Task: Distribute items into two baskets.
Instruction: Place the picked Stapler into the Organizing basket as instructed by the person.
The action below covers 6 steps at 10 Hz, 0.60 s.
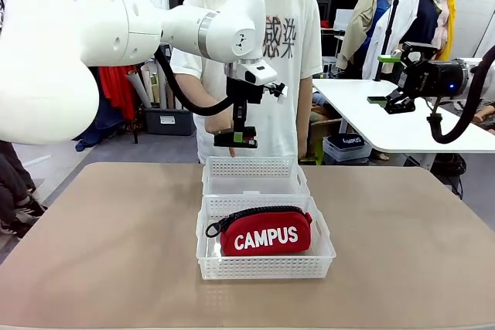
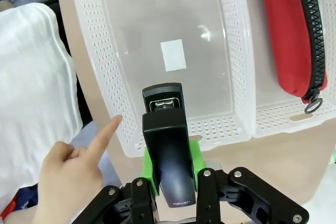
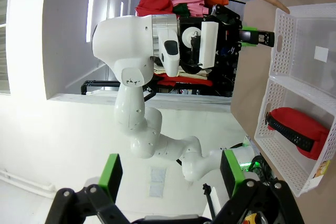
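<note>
**Lower the stapler into the far basket before letting go**

Nearest the robot, the near basket (image 1: 265,260) already holds the pouch (image 1: 265,231), standing upright with its lettering facing the camera, so this half of the task looks settled and should be left alone.

Just beyond, touching it edge to edge, the far basket (image 1: 254,178) has a bare floor apart from a white label (seen through the left wrist view). The left gripper (image 1: 236,139) hangs above its far rim, pinching the stapler (image 2: 167,142) between its green pads, its body held level.

In my judgement the stapler sits over the rim more than over the middle, though the front view makes depth hard to read. Best to bring it a little toward the robot, descend until it is close to the floor, then release, so it neither bounces nor catches the lattice wall.

The person's hand (image 2: 71,174) points at that rim; keep clear of it.

The right gripper (image 1: 391,79) waits spread, high and well to the side.
</note>
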### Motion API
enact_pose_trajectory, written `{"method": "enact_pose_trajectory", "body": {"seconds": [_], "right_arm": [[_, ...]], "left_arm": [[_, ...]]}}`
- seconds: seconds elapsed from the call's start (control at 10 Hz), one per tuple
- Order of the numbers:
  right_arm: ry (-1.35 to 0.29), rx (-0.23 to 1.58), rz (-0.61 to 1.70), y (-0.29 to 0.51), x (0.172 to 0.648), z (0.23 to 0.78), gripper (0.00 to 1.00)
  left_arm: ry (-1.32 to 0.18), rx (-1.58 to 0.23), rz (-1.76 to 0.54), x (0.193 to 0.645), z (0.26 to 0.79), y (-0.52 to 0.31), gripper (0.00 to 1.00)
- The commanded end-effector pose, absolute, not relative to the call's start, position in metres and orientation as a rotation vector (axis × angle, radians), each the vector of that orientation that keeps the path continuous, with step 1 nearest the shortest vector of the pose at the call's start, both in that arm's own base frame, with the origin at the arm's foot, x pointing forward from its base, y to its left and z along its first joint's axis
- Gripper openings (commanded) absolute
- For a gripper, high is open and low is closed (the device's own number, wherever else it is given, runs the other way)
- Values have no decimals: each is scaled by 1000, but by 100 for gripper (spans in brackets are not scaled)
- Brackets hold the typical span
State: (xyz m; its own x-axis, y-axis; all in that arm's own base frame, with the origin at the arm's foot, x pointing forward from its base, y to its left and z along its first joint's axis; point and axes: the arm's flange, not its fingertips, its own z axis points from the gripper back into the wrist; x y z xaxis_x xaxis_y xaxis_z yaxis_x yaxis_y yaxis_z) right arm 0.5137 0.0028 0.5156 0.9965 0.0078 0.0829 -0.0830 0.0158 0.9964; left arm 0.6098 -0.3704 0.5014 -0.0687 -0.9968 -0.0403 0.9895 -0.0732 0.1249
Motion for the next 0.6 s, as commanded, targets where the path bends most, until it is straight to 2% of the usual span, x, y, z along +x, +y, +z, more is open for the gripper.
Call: {"method": "enact_pose_trajectory", "body": {"seconds": [0.0, 0.5], "right_arm": [[-63, 1551, 75, 2, 513, 518, 100], [-63, 1551, 75, 2, 513, 518, 100]], "left_arm": [[-83, 139, -1639, 606, 503, -367, 0], [-56, 130, -1652, 614, 491, -385, 0]]}}
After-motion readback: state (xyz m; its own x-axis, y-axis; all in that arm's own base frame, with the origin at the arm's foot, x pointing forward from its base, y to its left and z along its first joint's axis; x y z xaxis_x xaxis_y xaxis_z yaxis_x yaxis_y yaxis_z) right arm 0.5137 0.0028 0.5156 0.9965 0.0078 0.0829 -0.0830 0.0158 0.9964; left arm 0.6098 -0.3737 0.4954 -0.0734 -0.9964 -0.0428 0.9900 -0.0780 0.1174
